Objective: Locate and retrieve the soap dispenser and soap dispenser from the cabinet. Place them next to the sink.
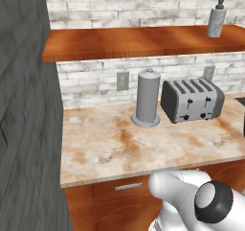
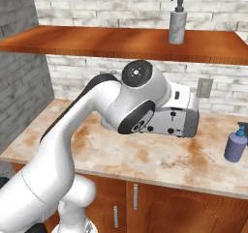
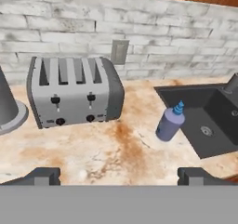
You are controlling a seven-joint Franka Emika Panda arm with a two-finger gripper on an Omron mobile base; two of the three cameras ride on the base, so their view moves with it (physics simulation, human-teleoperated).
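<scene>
A rendered kitchen scene shows a white robot arm with dark joints (image 2: 131,101) raised over a mottled beige and rust stone table (image 1: 115,144), backed by a whitewashed brick wall. In the hand view, the tool (image 3: 120,175) shows as two small dark finger tips standing far apart at the bottom, spread wide and holding nothing.

One task item, the small blue-purple pump bottle with a blue pump (image 3: 170,123), stands upright on the table just beside the dark sunken sink basin (image 3: 209,121), on the side toward the toaster. Judging by its position, that bottle already counts as placed.

The other, a speckled grey pump bottle with a black pump (image 2: 178,21), stands upright near the right end of the long reddish-brown polished wooden shelf (image 1: 119,43) mounted on the wall above the table. It is well apart from the tool.

A silver four-slot toaster (image 3: 74,95) sits against the wall, with a tall plain grey cylinder on a round base (image 1: 147,98) just beside it.

The step in hand appears to be the fetching of the second bottle. The next move likely calls for the arm to lift and reach up to the shelf, align the wide tool around the grey bottle's body below the pump, and close without tipping it.
</scene>
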